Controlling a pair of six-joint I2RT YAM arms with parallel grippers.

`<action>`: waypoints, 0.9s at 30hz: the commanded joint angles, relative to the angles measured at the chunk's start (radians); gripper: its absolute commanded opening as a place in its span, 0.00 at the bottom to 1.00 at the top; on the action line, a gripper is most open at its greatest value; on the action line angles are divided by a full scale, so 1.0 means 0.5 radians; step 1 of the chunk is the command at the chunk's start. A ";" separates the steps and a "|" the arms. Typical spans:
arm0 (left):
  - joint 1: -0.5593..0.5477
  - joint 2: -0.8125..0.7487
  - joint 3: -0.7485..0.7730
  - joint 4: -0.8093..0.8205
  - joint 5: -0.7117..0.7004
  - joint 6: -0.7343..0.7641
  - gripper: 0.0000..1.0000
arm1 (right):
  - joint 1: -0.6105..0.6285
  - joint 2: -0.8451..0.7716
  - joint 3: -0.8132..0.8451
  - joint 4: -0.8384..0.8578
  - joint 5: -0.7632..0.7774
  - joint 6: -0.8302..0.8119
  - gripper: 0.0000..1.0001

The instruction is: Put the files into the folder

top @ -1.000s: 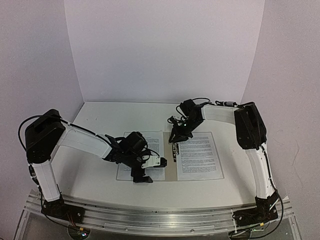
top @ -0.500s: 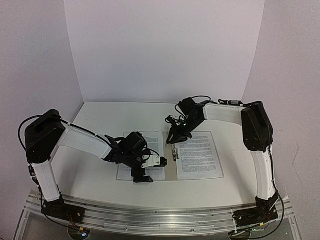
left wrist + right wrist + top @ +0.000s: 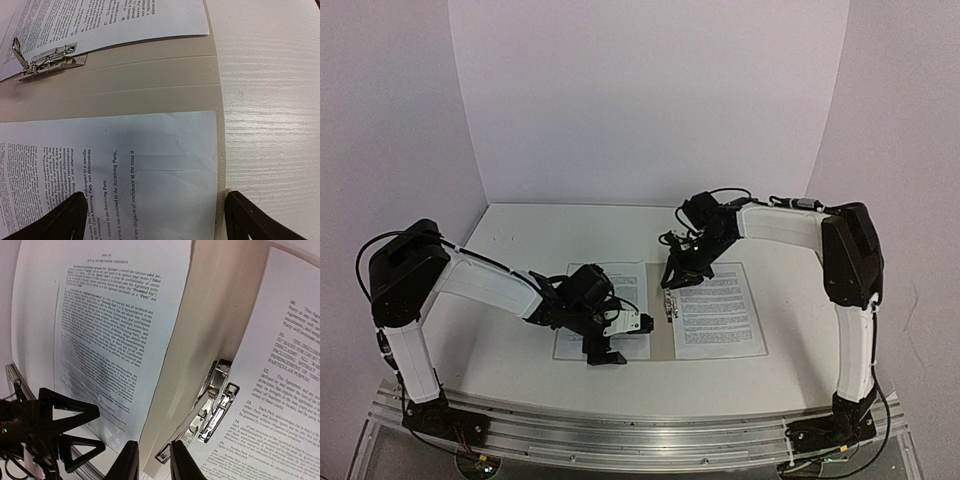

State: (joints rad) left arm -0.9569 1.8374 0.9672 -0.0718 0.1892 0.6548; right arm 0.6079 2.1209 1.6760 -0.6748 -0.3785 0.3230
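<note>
Folder [image 3: 662, 338] lies open, right claw [image 3: 152, 463] part open above it by the metal clip [image 3: 47, 57], left claw [image 3: 150, 216] gaping over a file [image 3: 160, 150].

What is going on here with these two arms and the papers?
Two robot arms are filing papers. The folder lies open on the table, with the left sheet on one half and the right sheet on the other, beside the clip. The left fingers stand wide open just above the left sheet's near edge, holding nothing. The right fingers are part open above the folder's far edge near the fold, holding nothing. The folder is not yet closed.
</note>
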 commanded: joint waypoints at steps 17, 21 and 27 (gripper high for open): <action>0.055 -0.143 0.175 -0.067 0.174 -0.019 0.96 | 0.012 -0.171 -0.259 0.101 -0.144 0.588 0.25; 0.121 -0.022 0.278 -0.048 0.204 -0.158 0.95 | 0.012 -0.120 -0.259 0.112 -0.154 0.574 0.20; 0.144 0.126 0.330 0.183 0.126 -0.442 0.89 | 0.011 -0.029 -0.196 0.120 -0.185 0.553 0.19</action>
State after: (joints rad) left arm -0.8885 1.8616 1.1008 -0.0805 0.2562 0.5448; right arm 0.6079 2.0650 1.5501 -0.6259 -0.4398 0.6064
